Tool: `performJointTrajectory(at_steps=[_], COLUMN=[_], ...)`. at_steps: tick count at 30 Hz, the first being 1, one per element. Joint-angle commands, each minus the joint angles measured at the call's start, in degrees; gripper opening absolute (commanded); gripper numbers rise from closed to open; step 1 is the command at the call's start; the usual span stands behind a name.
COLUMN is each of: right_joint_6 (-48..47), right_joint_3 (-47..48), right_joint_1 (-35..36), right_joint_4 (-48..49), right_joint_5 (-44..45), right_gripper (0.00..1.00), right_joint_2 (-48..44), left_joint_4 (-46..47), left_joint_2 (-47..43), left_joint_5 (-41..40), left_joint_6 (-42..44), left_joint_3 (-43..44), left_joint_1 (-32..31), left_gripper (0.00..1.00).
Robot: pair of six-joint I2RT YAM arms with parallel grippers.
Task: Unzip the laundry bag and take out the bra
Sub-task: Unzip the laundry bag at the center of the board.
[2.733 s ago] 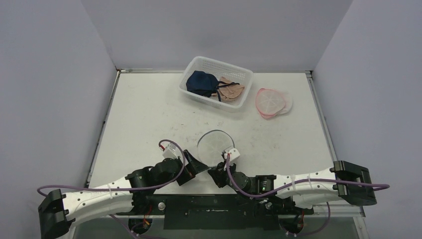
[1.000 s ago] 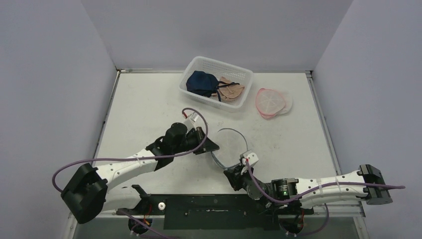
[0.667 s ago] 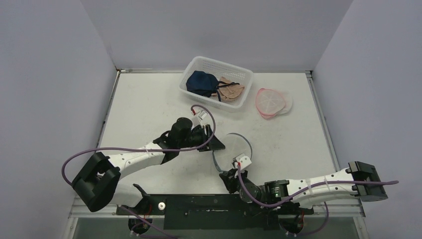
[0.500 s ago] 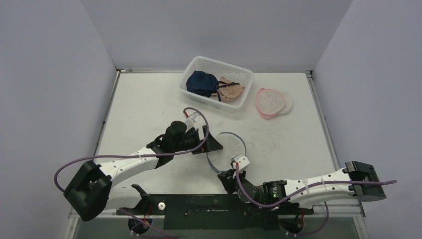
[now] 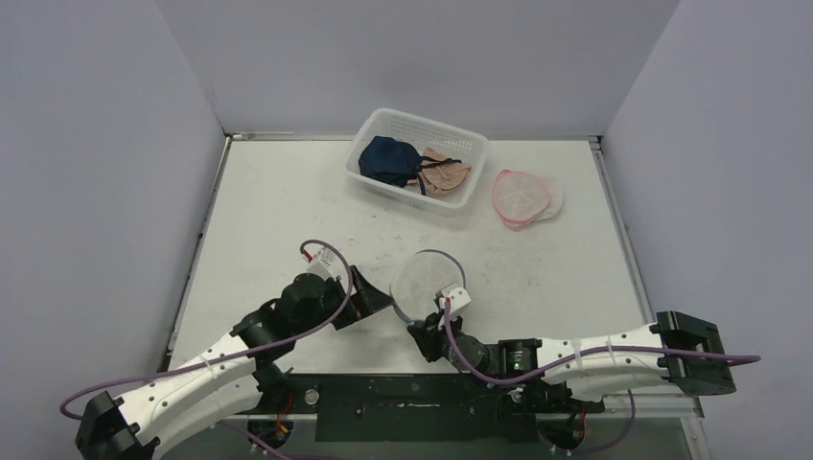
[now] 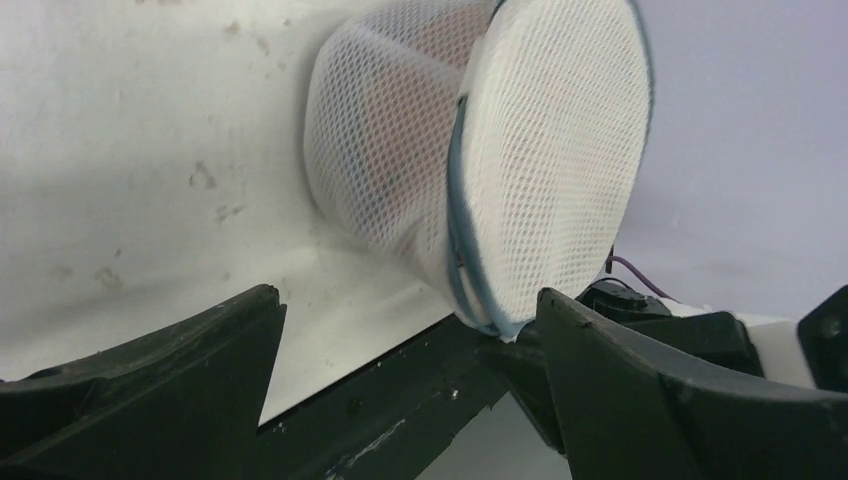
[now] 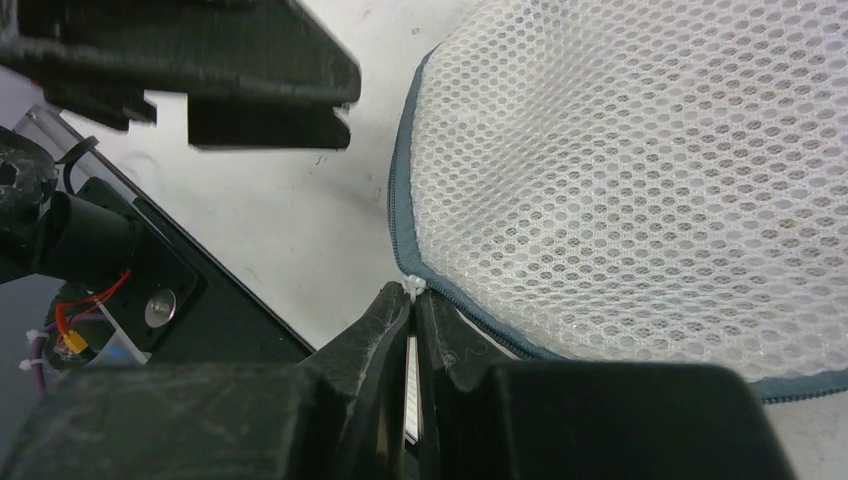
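While the right gripper (image 5: 423, 338) pinches its fingers tight on the white zipper pull (image 7: 413, 287) at the near rim of the round mesh laundry bag (image 5: 422, 281), the left gripper (image 5: 372, 298) hangs just to the bag's left, fingers spread wide, gripping nothing. That bag sits near the middle of the white table (image 5: 288, 216), close to the arm bases, a pinkish shape (image 6: 385, 150) showing through its mesh. The tabletop's scuffed and speckled with dark marks. At the far edge a white basket (image 5: 383, 120) holds dark blue and beige garments, with pink-rimmed mesh discs (image 5: 525, 196) just to its right. Plain lavender walls close in on three sides.
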Motion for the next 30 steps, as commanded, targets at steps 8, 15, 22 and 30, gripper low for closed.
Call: performJointTrajectory(at_steps=[8, 15, 22, 30], right_joint_6=[-3.6, -4.0, -3.5, -3.4], right_joint_3=[5.1, 5.3, 4.3, 3.9], right_joint_1=[-2.2, -2.3, -2.3, -2.2], right_joint_4=[6.8, 7.2, 6.8, 6.5], right_joint_5=[-6.9, -7.3, -7.0, -6.6], right_gripper=[0.05, 0.05, 0.05, 0.05], right_joint_2=[7.3, 7.9, 6.9, 6.6], left_joint_4=[2.7, 7.9, 11.1, 10.8], left_joint_2=[-3.2, 3.1, 3.9, 4.4], left_joint_5=[-18.9, -20.5, -21.8, -22.4], left_joint_6=[-18.5, -21.8, -22.7, -22.4], left_joint_3=[-3.4, -2.9, -3.2, -2.9], left_joint_1=[-14.2, -15.2, -15.2, -15.3], left_gripper=[0.96, 0.84, 0.47, 0.18])
